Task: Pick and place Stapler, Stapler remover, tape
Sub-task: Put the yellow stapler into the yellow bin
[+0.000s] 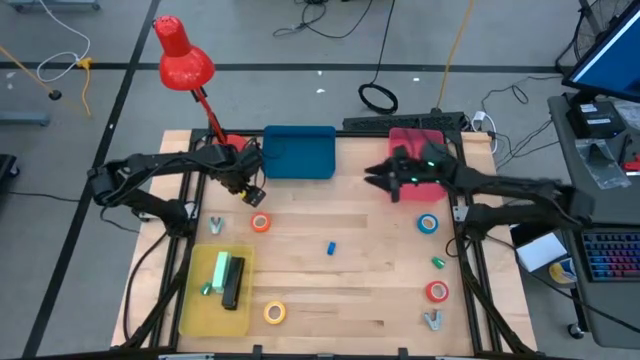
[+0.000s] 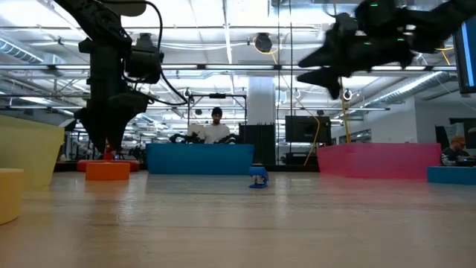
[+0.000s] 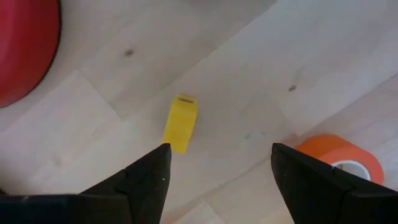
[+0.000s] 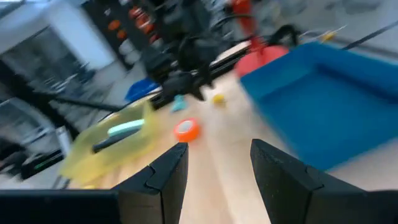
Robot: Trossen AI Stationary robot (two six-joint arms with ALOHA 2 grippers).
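Hovering above the wooden table (image 1: 350,270), the left gripper (image 1: 250,192) points down with its fingers (image 3: 146,177) spread wide and nothing between them. Directly beneath the gap lies a small solid yellow block (image 3: 180,122), and the orange tape roll (image 1: 261,223) sits just beside the gripper's tip, nearer the table's front. A red lamp base (image 3: 25,50) lies close behind it, its red shade (image 1: 182,58) hanging out beyond the table's back edge.

Four ring-shaped tape rolls show: the orange one, a yellow roll (image 1: 275,313) and a red roll (image 1: 437,291) well away near the front edge, and a blue roll (image 1: 428,223) just in front of the right gripper (image 1: 380,175). That gripper is raised over the pink tray (image 1: 420,138), fingers (image 4: 158,180) apart and empty.

Three shallow rectangular trays stand here: a blue tray (image 1: 300,152) between the two grippers, the pink one, and a translucent yellow tray (image 1: 195,300) in front of the left arm, holding the black stapler (image 1: 233,282) and a pale green piece (image 1: 220,267). Two metal staple removers (image 1: 216,226) (image 1: 432,320) lie on bare wood, along with a small blue stapler (image 1: 330,247) and a green bit (image 1: 438,262).
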